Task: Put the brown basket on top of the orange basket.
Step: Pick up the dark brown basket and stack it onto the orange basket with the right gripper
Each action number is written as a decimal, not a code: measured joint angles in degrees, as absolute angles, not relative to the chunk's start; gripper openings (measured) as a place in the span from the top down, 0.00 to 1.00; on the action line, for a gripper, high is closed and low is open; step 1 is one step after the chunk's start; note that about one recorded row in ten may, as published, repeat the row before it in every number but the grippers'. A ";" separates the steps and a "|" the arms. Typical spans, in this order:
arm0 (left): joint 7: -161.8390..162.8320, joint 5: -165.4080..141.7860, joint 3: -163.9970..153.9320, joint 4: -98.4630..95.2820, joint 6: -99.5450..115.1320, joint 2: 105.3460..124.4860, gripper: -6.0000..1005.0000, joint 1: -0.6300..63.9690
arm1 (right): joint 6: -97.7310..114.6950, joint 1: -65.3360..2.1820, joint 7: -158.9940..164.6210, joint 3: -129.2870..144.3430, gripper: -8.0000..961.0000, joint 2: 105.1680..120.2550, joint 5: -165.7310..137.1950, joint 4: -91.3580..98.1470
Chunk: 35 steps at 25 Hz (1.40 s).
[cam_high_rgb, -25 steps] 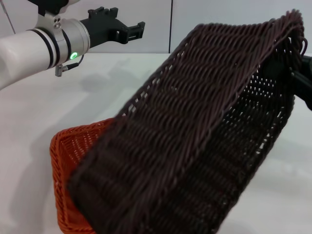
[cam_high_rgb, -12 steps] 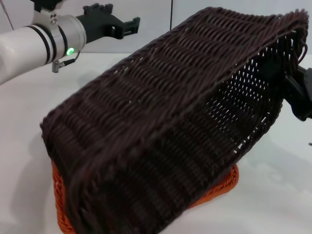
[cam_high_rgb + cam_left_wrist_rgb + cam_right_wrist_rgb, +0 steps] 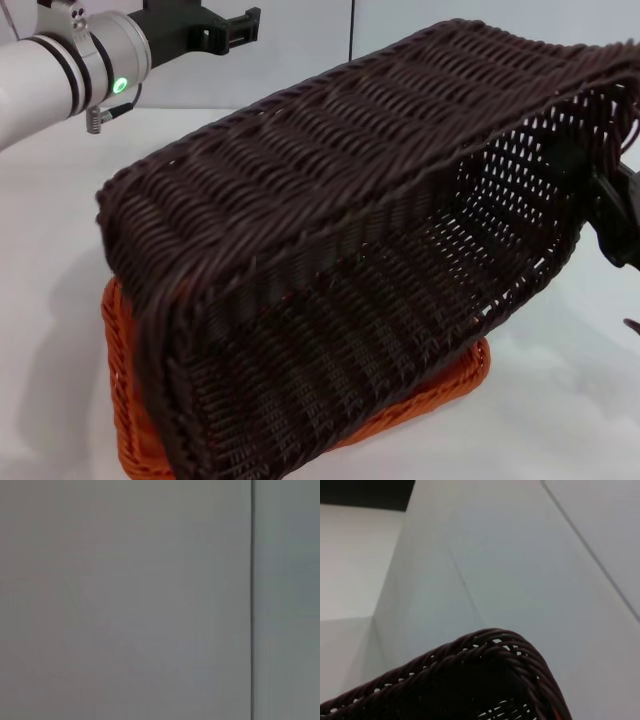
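Note:
The brown basket (image 3: pixel 330 250) hangs tilted on its side in the head view, its opening facing down and toward me, over the orange basket (image 3: pixel 130 390). The orange basket sits on the table, mostly hidden under it; only its left end and front right corner show. My right gripper (image 3: pixel 608 205) is at the brown basket's far right end and shut on its rim, which also shows in the right wrist view (image 3: pixel 485 647). My left gripper (image 3: pixel 225 25) is open and empty, raised at the upper left, well clear of both baskets.
The white table (image 3: pixel 560 400) lies under the baskets, with a white wall (image 3: pixel 300 50) behind it. The left wrist view shows only wall.
The brown basket's left end has swung left and up over the orange basket, covering more of it. My left arm has drawn back up and to the left.

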State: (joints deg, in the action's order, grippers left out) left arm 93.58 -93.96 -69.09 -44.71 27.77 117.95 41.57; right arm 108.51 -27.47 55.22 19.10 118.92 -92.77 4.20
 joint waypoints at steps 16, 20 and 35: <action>93.39 -94.24 -68.55 -43.88 27.65 117.86 0.17 43.08 | 105.75 -24.31 47.78 18.73 0.85 119.31 -93.20 -4.84; 93.12 -94.19 -68.55 -43.00 27.45 117.85 0.17 43.50 | 105.47 -23.29 45.84 18.97 0.85 119.43 -93.70 -6.67; 92.99 -94.47 -68.95 -42.53 27.77 117.82 0.17 43.25 | 103.54 -19.88 42.38 19.36 0.84 119.67 -94.22 -10.99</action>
State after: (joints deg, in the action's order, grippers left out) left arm 92.99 -94.47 -68.95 -42.53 27.77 117.82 43.25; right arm 103.54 -19.88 42.38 19.36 119.67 -94.22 -10.99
